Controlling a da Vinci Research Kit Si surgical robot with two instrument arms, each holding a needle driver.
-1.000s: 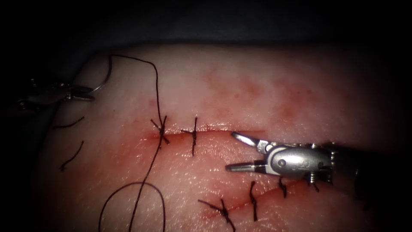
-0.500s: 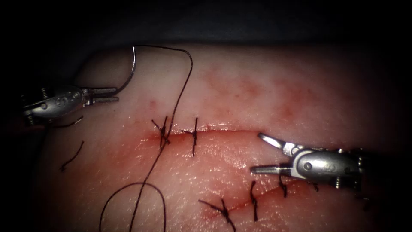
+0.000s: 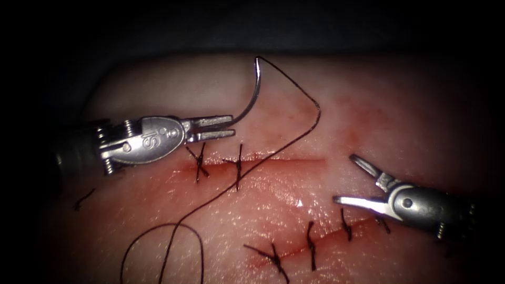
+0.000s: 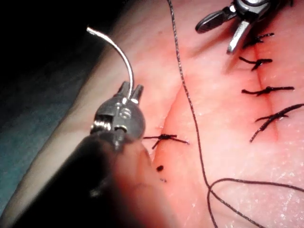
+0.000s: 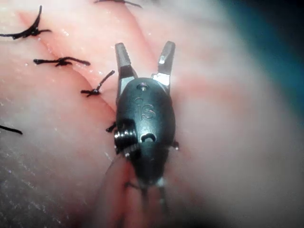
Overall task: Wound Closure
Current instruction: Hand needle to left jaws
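My left tool [image 3: 233, 126] is shut on the curved needle [image 3: 251, 100] near one end, just above the upper cut [image 3: 294, 160] in the tissue [image 3: 368, 105]. The needle arcs up free of the tissue, and its far end carries the thread [image 3: 310, 123]. From there the thread drops across the cut into a loop [image 3: 158, 231]. The left wrist view has the same grip [image 4: 132, 88] on the needle [image 4: 124, 54]. To the right of the cut's open stretch, my right tool [image 3: 343, 178] stands open and holds nothing. Its spread jaws appear in the right wrist view [image 5: 145, 45].
Two stitches [image 3: 199, 163] [image 3: 238, 165] cross the left part of the upper cut. A lower cut carries several stitches [image 3: 310, 244]. A cut end of thread [image 3: 81, 200] lies on the left. Red fluid wets the tissue between the cuts.
My left tool has carried the needle rightward from the tissue's left edge to just above the stitches, dragging the thread along. My right tool has drawn back to the right, still open.
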